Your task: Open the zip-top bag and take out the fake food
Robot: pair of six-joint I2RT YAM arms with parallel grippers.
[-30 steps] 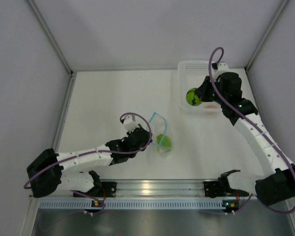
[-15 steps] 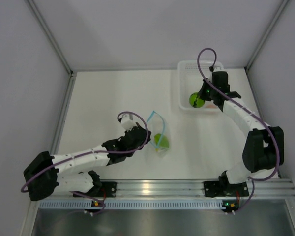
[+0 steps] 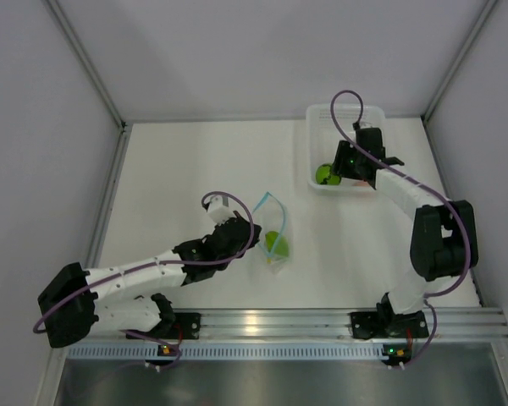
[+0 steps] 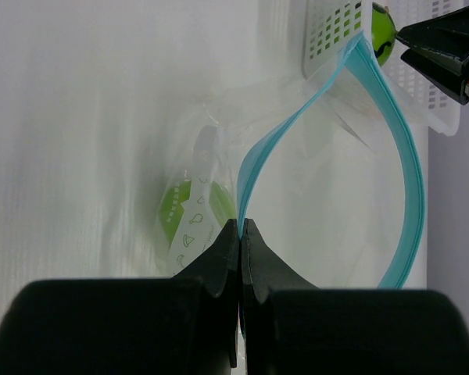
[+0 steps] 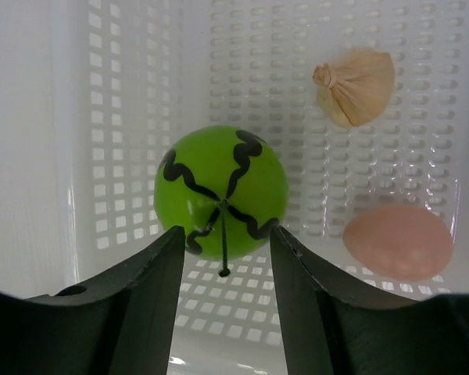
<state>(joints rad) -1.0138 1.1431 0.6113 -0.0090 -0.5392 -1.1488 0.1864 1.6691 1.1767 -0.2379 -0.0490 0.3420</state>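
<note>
The zip-top bag [image 3: 275,227] lies mid-table with its mouth pulled open. My left gripper [image 4: 241,226] is shut on its light blue zip strip [image 4: 406,172], at the near lip. A lime-green oval piece of fake food [image 4: 176,207] still rests inside the bag. Over the white basket [image 3: 315,118], my right gripper [image 5: 223,230] is open. The green ball with the dark zigzag line [image 5: 221,187] sits on the basket floor just beyond the fingertips, free of them. From above, the ball [image 3: 326,174] shows at the basket's near left corner.
In the basket [image 5: 102,117] also lie a beige garlic-like piece [image 5: 356,86] and a pink egg-shaped piece [image 5: 399,241]. The basket stands at the back right against the back wall. Metal rails run along the table's near edge.
The right gripper has come down into the basket with the green ball and its jaws have parted, letting the ball go. The left gripper has kept its hold on the zip strip.
</note>
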